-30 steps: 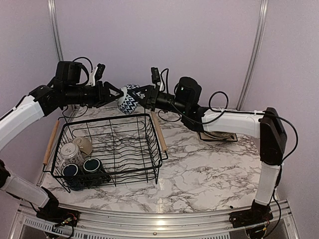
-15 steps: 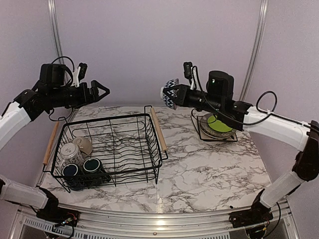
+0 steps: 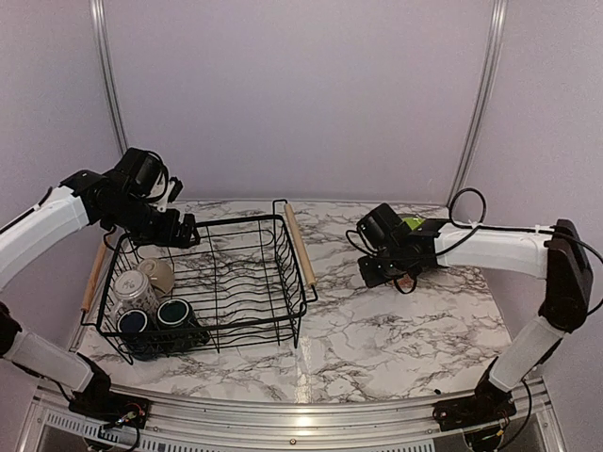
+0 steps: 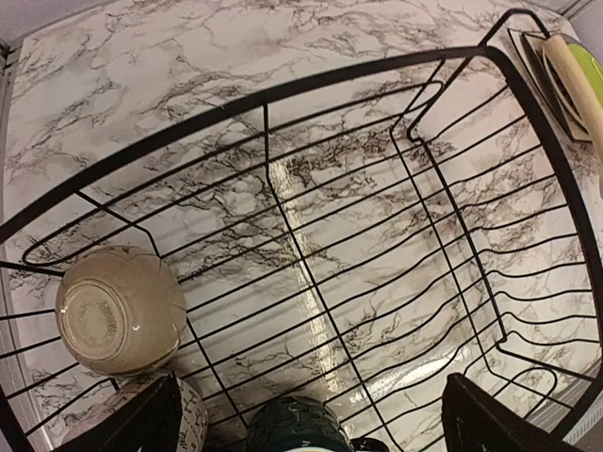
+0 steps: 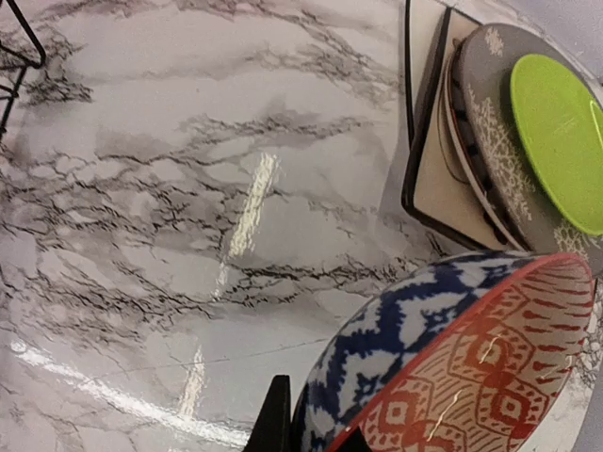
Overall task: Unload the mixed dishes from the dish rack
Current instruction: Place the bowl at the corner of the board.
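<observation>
Right gripper (image 3: 375,266) is clamped on the rim of the reddish patterned bowl (image 5: 452,367), which is held low over the desk (image 3: 377,330) and tilted, opening toward 4 o'clock in the wrist view. Contact with the desk cannot be told. The unloaded stack is seen at 1 o'clock from the bowl, near but apart: lime-green plate (image 5: 565,141) on grey round deer plate (image 5: 476,122) on square cream floral plate (image 5: 433,188). Bare marble is seen from 9 to 11 o'clock. Set-down is judged to be the step in hand, and the rim must be kept off the stack edge at 1 o'clock. Left gripper (image 3: 179,231) is spread wide with nothing held, above the far-left corner of the dish rack (image 3: 236,222). The remaining mugs are grouped in the near-left corner, at about 6 o'clock from it in the top view: tan mug (image 4: 120,309) with its base toward the wrist camera, patterned mug (image 3: 132,292), dark-blue mugs (image 3: 172,313). The left arm is clearly nearer, so the next pick is judged to be its job.
</observation>
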Controlling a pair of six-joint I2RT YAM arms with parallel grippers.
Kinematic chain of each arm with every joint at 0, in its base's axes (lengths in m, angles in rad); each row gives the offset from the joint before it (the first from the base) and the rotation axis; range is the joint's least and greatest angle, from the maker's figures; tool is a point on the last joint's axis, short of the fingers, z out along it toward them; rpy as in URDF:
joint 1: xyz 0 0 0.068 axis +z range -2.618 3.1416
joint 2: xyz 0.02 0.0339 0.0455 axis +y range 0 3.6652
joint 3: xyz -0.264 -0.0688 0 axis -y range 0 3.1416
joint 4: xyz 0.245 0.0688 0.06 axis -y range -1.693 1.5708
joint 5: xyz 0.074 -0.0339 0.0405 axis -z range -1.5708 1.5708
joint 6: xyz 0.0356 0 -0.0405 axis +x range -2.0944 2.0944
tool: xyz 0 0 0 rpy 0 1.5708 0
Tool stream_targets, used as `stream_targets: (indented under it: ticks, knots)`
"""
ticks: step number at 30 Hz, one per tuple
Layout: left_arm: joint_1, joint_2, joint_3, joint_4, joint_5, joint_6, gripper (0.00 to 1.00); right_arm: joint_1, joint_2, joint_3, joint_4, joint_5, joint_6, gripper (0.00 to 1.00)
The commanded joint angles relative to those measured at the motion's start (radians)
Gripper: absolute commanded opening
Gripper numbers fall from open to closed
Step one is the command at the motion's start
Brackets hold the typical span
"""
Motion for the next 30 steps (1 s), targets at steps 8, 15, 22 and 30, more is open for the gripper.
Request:
stream_targets:
  ticks: [8, 15, 22, 30]
  knots:
    - [-0.145, 0.090, -0.068, -0.263, -0.004, 0.011, 0.99, -0.067, 0.142, -0.011, -0.083, -0.003, 0.002, 0.00]
    - [-0.191, 0.138, -0.059, -0.352, -0.028, -0.037, 0.95, -0.068, 0.191, -0.044, -0.050, 0.011, 0.003, 0.07]
    - [-0.217, 0.168, -0.069, -0.394, -0.057, -0.129, 0.93, -0.066, 0.217, -0.062, -0.045, 0.043, 0.019, 0.24]
    - [-0.217, 0.193, -0.127, -0.380, -0.091, -0.212, 0.99, -0.065, 0.159, -0.085, -0.046, 0.053, 0.014, 0.66]
